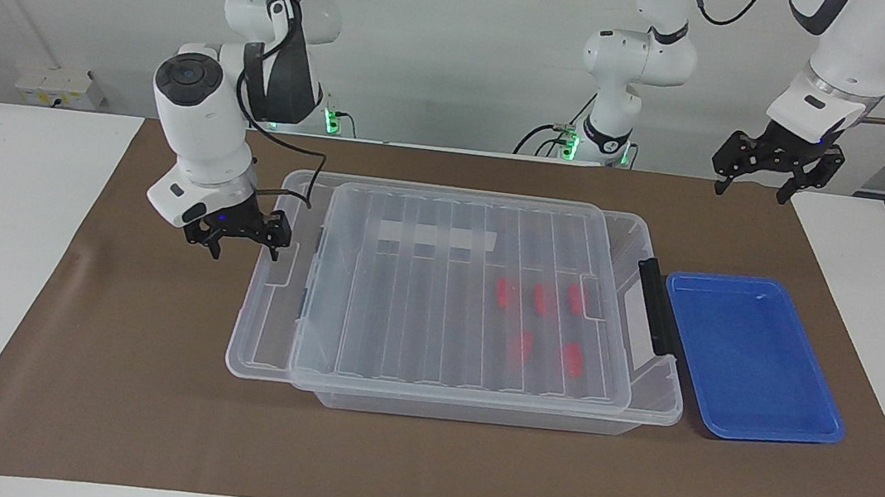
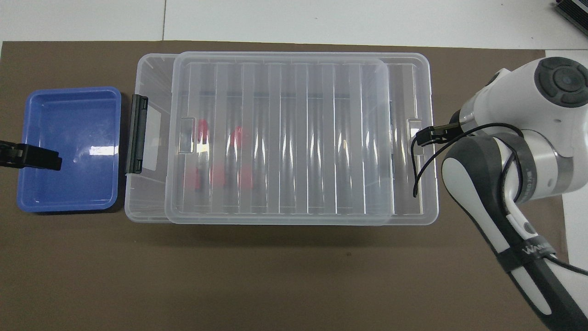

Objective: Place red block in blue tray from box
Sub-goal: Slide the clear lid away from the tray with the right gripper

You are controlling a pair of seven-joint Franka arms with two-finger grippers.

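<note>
Beside the box (image 1: 258, 344), at its right-arm end, the right gripper (image 1: 240, 232) hangs low, jaws apart and empty; the lid (image 1: 435, 314) is already shifted partway toward it. Red blocks (image 1: 541, 298) lie inside, under the lid. The left gripper (image 1: 776, 168) waits raised near the blue tray (image 1: 773, 437), jaws apart, empty.

No legible text; partial lettering on right arm's strap (image 2: 535, 252)

Lidded box (image 1: 452, 308); five red blocks (image 1: 541, 299) apparently inside; blue tray (image 1: 751, 359) beside.

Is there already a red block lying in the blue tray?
No, the blue tray holds nothing, and all five red blocks are seen through the clear lid inside the box.
</note>
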